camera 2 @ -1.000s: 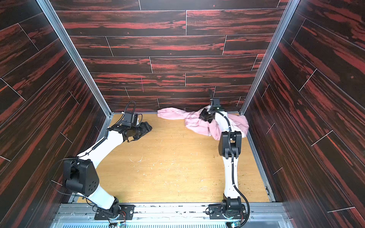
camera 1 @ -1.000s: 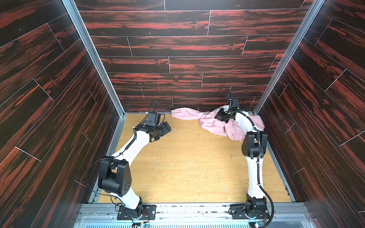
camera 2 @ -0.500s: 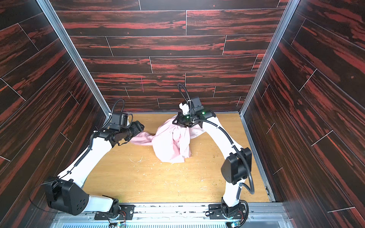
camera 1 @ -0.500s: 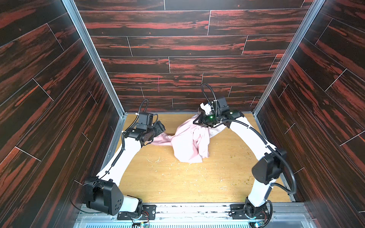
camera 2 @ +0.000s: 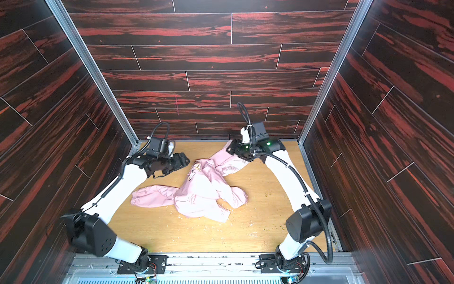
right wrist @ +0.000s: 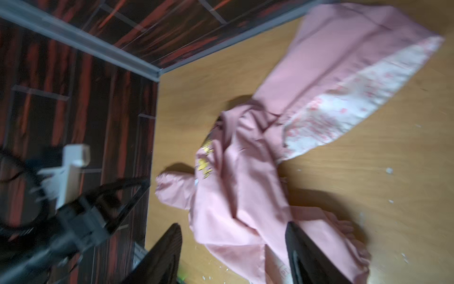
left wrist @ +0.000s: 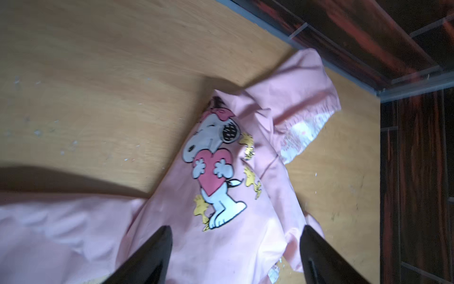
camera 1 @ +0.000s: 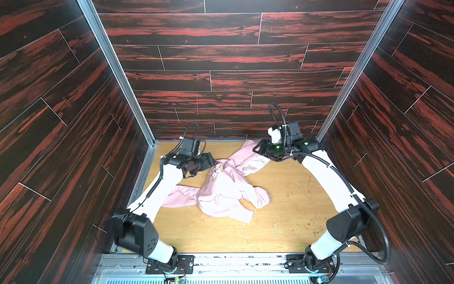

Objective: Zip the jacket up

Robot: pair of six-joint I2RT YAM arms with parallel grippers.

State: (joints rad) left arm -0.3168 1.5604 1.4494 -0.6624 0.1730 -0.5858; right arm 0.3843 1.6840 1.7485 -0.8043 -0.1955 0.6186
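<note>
The pink jacket [camera 1: 226, 191] [camera 2: 201, 194] lies crumpled in the middle of the wooden floor, one sleeve stretched left. Its cartoon dog logo [camera 1: 215, 172] [left wrist: 213, 169] faces up at the far end, and a flap showing pale printed lining [right wrist: 356, 98] points to the back right. I cannot make out the zipper. My left gripper [camera 1: 211, 159] [camera 2: 185, 159] [left wrist: 235, 236] hovers open just left of the logo, with nothing between its fingers. Over the far flap, my right gripper [camera 1: 258, 147] [camera 2: 231, 147] [right wrist: 233, 236] is open too and holds nothing.
Dark red wood-panel walls [camera 1: 221, 81] with metal corner posts [camera 1: 118, 73] close in the floor [camera 1: 294, 196] on three sides. Small crumbs and flecks are scattered over the boards, mostly front and right of the jacket.
The right gripper dragged the jacket from the back right corner to the middle, opened, let it drop and drew back right. The left gripper moved in toward the logo.
</note>
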